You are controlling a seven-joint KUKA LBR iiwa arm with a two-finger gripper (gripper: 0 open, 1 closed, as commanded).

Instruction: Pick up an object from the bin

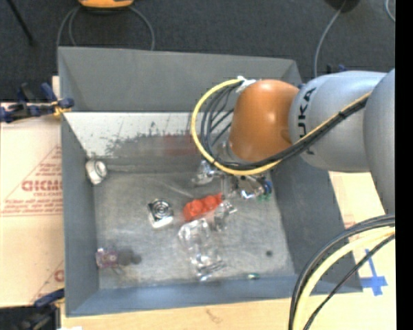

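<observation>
Down in the grey metal bin (79, 205), the arm comes in from the right, its orange wrist cover (260, 119) ringed by yellow and black cables (205, 126). Below the cover, the end effector (226, 192) sits low over the back right part of the bin floor, and its metal parts crowd together so that I cannot tell how far open it is or whether it grips anything. A small red-orange block (202, 207) lies just beside its lower left edge, possibly touching. A crumpled clear plastic piece (199, 249) lies just in front of the block, and a round silvery metal fitting (160, 212) sits to its left. Well apart, a white cup-shaped piece (95, 170) rests by the back left wall, and a small purplish item (110, 258) lies near the front left corner.
</observation>
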